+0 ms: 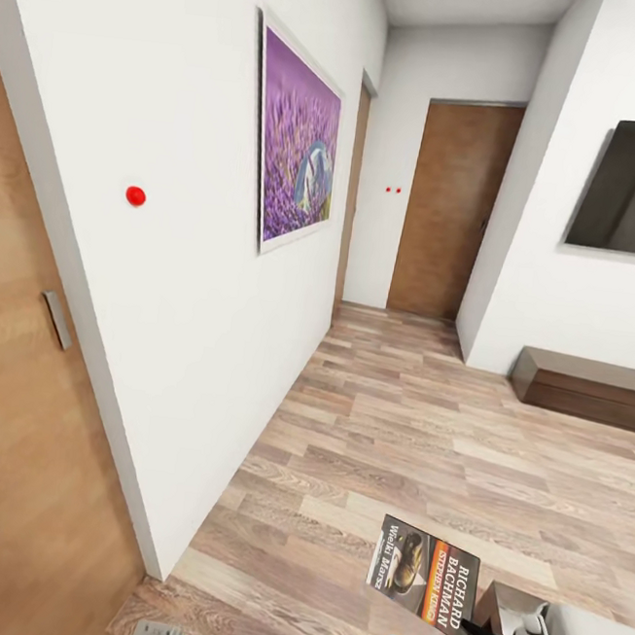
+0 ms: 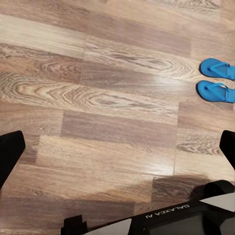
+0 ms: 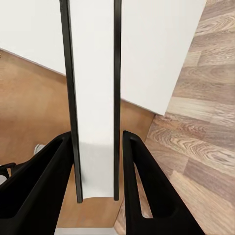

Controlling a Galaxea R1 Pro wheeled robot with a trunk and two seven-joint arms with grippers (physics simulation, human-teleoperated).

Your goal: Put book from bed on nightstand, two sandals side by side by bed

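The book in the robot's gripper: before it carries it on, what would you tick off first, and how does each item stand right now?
1. Right gripper shut on the book: ok; fingers flank its edge.
2. Book off the floor: ok.
3. Sandals side by side: ok; whether they lie next to the bed, cannot tell.
4. Left gripper free: ok, open over bare planks.
5. Nightstand in sight: not ok; ahead are a wall picture, doors and a low bench cabinet.

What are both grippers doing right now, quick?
Left gripper: open, fingers spread wide over the wood floor, holding nothing.
Right gripper: shut on the book, seen edge-on between its fingers.
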